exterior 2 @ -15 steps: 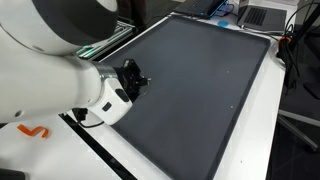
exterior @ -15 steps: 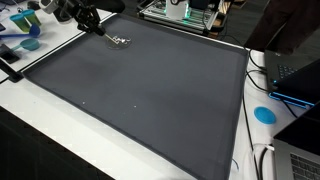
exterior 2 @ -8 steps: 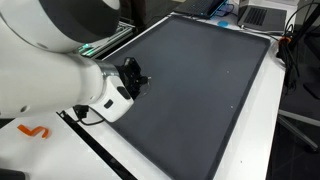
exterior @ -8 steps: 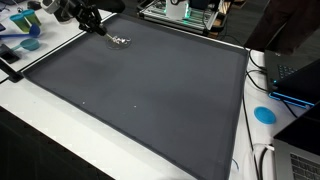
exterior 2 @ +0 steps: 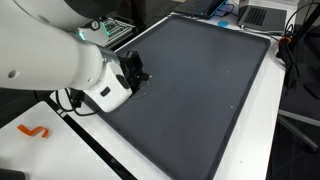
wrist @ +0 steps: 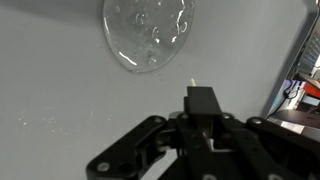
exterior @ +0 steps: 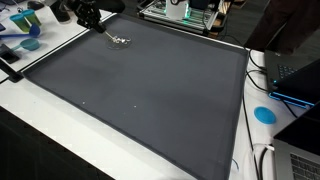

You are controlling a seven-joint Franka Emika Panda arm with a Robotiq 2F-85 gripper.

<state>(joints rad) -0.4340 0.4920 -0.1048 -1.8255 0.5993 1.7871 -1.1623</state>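
Both exterior views overlook mat (exterior: pixel 140 90); wrist close.

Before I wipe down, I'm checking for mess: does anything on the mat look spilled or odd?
Yes. A clear, bubbly blob lies on the mat just beyond the hand; it looks like spilled liquid or gel.

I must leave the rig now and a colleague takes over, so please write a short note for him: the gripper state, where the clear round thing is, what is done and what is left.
Gripper: looks shut, with a thin stick between the fingers. It hangs above the dark mat, near a far corner of it.
Clear round thing: lies flat on the mat, ahead of the fingertips and apart from them. Nothing else lies close to it.
Done: the gripper stands near the clear round thing and points toward it.
Left: no contact and no grasp of the clear round thing yet. The jaws are already closed on the thin stick.
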